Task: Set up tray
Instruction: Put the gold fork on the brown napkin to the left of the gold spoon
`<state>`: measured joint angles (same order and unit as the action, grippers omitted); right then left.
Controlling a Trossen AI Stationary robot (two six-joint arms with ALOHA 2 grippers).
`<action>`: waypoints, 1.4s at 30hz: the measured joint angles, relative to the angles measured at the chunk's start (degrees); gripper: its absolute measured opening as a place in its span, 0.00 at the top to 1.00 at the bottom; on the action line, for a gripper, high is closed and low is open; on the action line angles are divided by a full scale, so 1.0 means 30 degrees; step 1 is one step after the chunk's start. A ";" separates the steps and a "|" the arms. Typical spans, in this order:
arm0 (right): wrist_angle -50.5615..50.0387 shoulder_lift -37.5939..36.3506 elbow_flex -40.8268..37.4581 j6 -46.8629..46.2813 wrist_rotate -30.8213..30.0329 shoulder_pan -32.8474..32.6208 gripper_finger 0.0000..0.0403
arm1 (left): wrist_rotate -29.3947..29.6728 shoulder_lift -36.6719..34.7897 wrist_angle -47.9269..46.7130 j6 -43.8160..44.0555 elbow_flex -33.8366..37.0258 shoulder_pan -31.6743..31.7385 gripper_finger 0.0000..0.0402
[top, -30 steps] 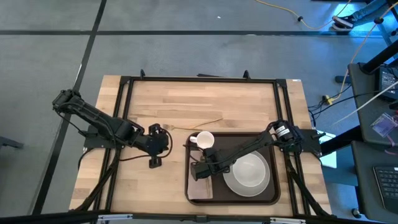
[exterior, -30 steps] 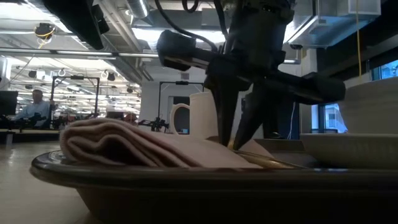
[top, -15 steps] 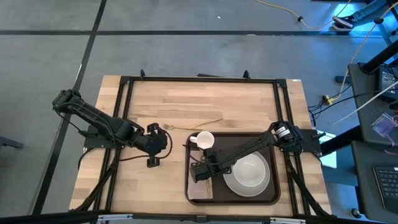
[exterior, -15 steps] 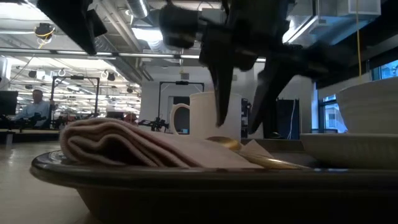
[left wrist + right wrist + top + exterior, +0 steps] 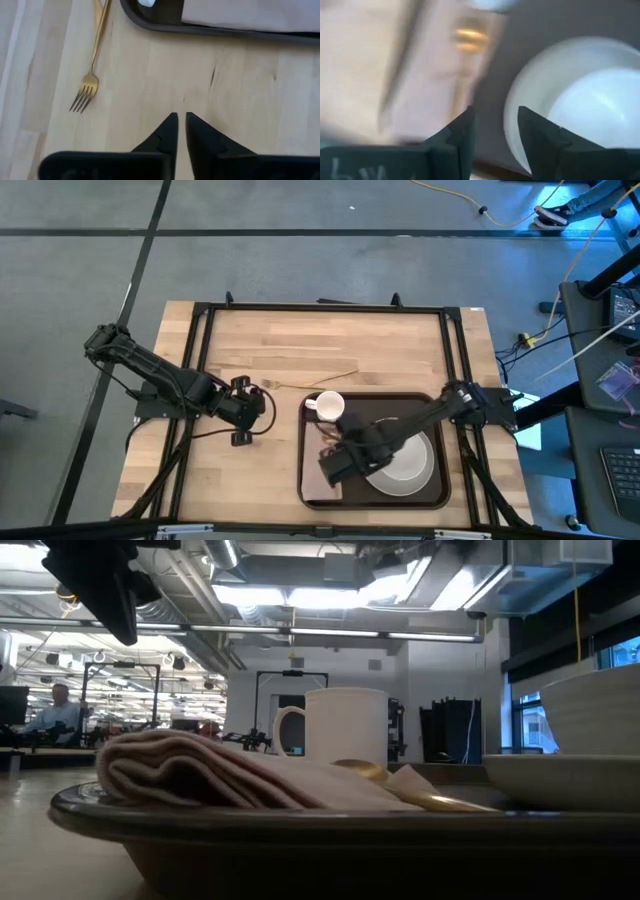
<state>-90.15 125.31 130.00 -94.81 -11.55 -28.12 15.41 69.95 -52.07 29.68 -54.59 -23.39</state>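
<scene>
In the high view, part of the napkin (image 5: pixel 322 484) and the plate's (image 5: pixel 405 470) left edge are hidden under the right arm. In the right wrist view, the gold utensil (image 5: pixel 468 37) is smeared by blur and cannot be identified. In the left wrist view, the tray (image 5: pixel 200 29) is cut off at the picture's edge.

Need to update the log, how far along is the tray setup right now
Done: the tray holds the white plate, mug, napkin and a gold utensil. The open right gripper hovers above them, empty. Left: the gold fork on the table near the left gripper.
</scene>
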 joint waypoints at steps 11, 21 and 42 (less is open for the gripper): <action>0.0039 -0.4709 -0.1205 0.8377 -0.4492 -0.0486 0.64 | 0.1009 0.0007 0.1253 0.0876 0.0003 0.1320 0.65; 0.0337 -1.1811 -0.9124 1.0304 -0.5529 -0.0982 0.64 | 0.2536 0.0007 0.5248 0.0876 0.0006 0.2012 0.61; 0.6055 -2.0240 -1.9203 1.0210 -0.6335 0.0718 0.64 | -0.3850 0.3777 0.5442 -1.3137 0.0000 1.0949 0.61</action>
<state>-71.99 64.59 72.39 -64.18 -30.56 -25.97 3.86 81.28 -35.75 -9.73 -54.59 9.46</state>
